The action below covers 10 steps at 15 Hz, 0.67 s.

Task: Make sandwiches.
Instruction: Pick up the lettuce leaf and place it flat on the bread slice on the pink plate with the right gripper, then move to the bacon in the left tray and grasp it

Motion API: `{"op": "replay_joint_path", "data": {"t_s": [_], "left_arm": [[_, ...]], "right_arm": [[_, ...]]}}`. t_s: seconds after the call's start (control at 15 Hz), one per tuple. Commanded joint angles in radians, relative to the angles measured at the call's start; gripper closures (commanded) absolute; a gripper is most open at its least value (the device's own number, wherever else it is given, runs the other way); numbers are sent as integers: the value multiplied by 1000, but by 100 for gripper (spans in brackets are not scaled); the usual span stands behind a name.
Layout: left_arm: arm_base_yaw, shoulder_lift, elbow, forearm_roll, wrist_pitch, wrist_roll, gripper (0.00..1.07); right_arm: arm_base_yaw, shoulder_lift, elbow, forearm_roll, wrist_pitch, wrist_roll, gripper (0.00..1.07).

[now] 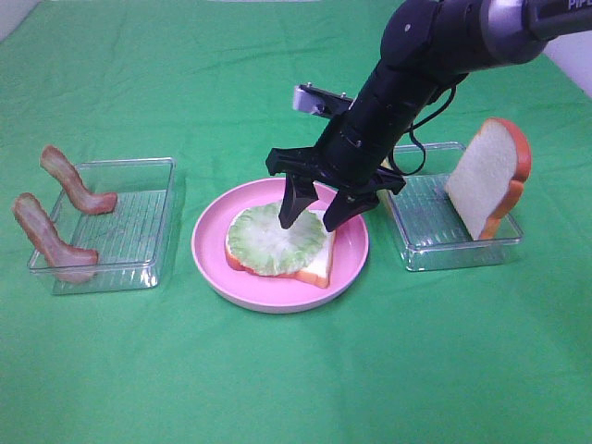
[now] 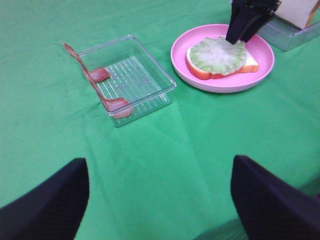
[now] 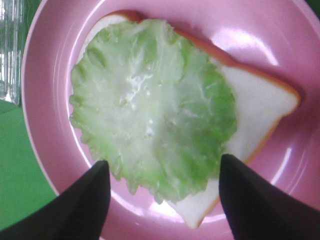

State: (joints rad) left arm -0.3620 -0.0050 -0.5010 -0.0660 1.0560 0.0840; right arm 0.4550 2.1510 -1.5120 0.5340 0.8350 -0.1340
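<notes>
A white bread slice (image 1: 321, 265) with an orange-brown crust lies on the round pink plate (image 1: 209, 266). A pale green lettuce leaf (image 1: 274, 240) rests on top of it. My right gripper (image 1: 308, 225) hangs open just above the far edge of the leaf, holding nothing. The right wrist view shows the leaf (image 3: 150, 105) and the bread (image 3: 260, 102) between the spread fingers (image 3: 75, 205). My left gripper (image 2: 160, 200) is open over bare green cloth, well short of the plate (image 2: 262, 70). A second bread slice (image 1: 490, 174) leans upright in the right tray.
A clear ribbed tray (image 1: 139, 236) left of the plate has two reddish-brown bacon strips (image 1: 76, 182) (image 1: 46, 240) draped over its left edge. Another clear tray (image 1: 430, 236) stands right of the plate. Green cloth covers the table.
</notes>
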Motion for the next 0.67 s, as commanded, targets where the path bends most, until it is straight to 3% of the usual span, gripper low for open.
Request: {"op": "replay_joint_path", "data": {"t_s": [0.07, 0.4, 0.67], "left_arm": [[-6, -23, 2, 0, -10, -4, 32], [-6, -23, 2, 0, -10, -4, 32], [-6, -23, 2, 0, -10, -4, 32]], "right_arm": [[4, -38, -9, -15, 51, 5, 36], [4, -213, -9, -109, 101, 11, 34], [4, -378, -8, -252, 282, 24, 34]]}}
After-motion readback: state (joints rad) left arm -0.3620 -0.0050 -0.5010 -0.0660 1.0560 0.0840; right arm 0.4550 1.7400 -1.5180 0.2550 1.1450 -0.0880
